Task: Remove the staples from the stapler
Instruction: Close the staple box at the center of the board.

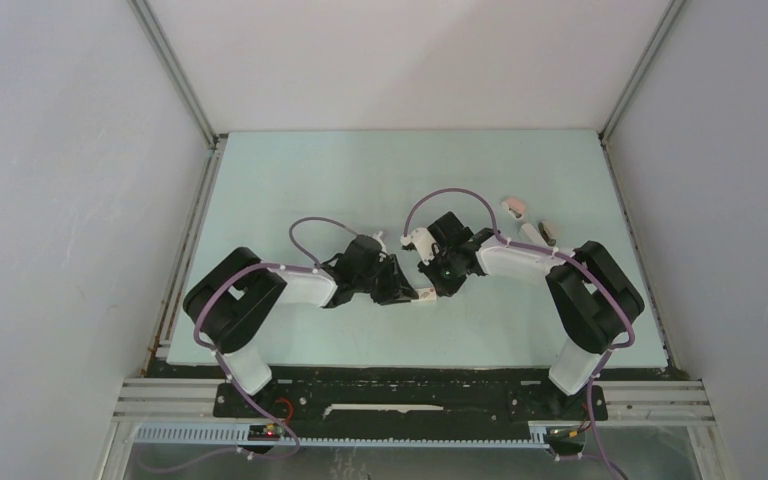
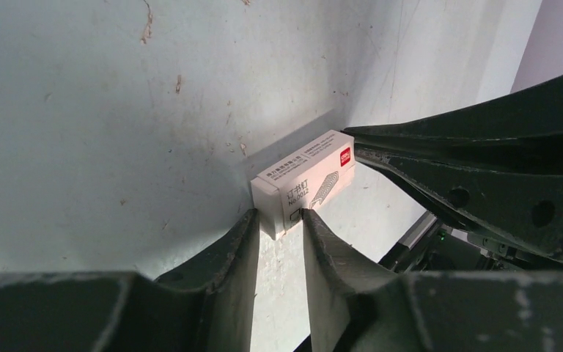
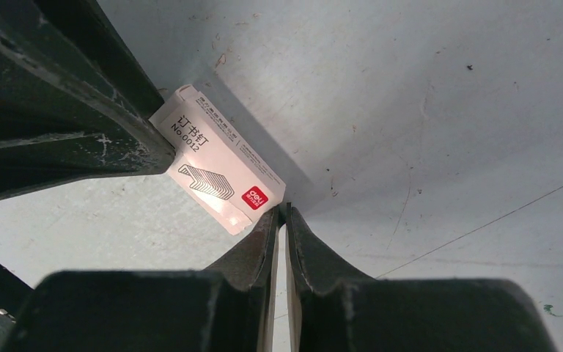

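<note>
A small white printed box (image 1: 426,295) with a red logo lies on the pale green table between both grippers. My left gripper (image 2: 278,216) is closing on one end of the box (image 2: 304,183). My right gripper (image 3: 284,209) is shut, and its tips touch the corner of the logo end of the box (image 3: 212,165) with nothing seen between the fingers. A slim white stapler (image 1: 529,232) lies at the right back of the table, behind the right arm, with a small dark piece (image 1: 548,233) beside it. No staples can be made out.
A small pinkish-white object (image 1: 513,207) lies just behind the stapler. The right arm's dark fingers (image 2: 484,176) crowd the left wrist view, and the left arm's fingers (image 3: 59,125) crowd the right wrist view. White walls enclose the table on three sides.
</note>
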`<state>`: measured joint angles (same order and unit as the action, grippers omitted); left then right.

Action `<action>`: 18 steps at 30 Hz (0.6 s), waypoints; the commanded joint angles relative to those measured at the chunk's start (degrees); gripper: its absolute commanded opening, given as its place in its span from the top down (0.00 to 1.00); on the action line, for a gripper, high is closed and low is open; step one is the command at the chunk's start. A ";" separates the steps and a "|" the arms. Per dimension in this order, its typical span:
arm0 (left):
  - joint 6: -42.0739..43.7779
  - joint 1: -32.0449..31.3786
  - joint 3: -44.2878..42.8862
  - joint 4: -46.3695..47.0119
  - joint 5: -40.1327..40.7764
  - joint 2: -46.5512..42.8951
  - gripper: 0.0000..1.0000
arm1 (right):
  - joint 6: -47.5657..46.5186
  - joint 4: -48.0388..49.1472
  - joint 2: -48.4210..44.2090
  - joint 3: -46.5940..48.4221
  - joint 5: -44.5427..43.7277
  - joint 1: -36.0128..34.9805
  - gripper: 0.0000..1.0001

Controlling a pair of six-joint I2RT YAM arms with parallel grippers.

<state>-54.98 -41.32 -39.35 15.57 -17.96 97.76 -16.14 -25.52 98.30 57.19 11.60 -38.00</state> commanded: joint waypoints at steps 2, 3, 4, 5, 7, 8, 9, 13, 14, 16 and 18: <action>0.84 -0.03 -2.45 1.01 -1.51 1.07 0.68 | 1.28 0.05 0.82 1.40 2.32 -1.19 0.85; 0.84 -0.04 -2.52 1.02 -1.64 1.11 0.69 | 1.42 0.03 0.86 1.42 2.48 -1.22 0.85; 0.84 -0.05 -2.61 1.08 -1.73 1.25 0.69 | 1.49 0.07 0.87 1.43 2.61 -1.27 0.85; 0.84 -0.07 -2.65 1.11 -1.81 1.36 0.70 | 1.48 0.11 0.87 1.38 2.64 -1.29 0.85; 0.76 -0.05 -2.74 1.23 -2.03 1.59 0.71 | 1.60 -0.29 1.12 1.58 2.48 -1.24 0.85; 0.75 -0.03 -2.79 1.30 -2.18 1.69 0.71 | 1.66 -0.32 1.15 1.71 2.48 -1.21 0.85; 0.75 -0.07 -2.78 1.34 -2.24 1.77 0.71 | 1.64 -0.40 1.22 1.78 2.47 -1.20 0.85; 0.75 -0.07 -2.93 1.56 -2.39 1.90 0.72 | 1.67 -0.49 1.28 1.87 2.59 -1.20 0.85; 0.75 -0.02 -2.92 1.62 -2.43 1.93 0.72 | 1.71 -0.50 1.21 1.87 2.64 -1.24 0.85; 0.75 -0.06 -2.96 1.60 -2.47 1.97 0.72 | 1.73 -0.50 1.21 1.80 2.64 -1.20 0.85; 0.72 -0.05 -2.92 1.65 -2.43 2.08 0.72 | 1.74 -0.50 1.20 1.82 2.64 -1.21 0.85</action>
<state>-55.00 -41.28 -39.88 15.88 -19.75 99.02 -15.92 -25.89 98.65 57.58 12.10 -38.02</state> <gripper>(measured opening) 0.280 0.152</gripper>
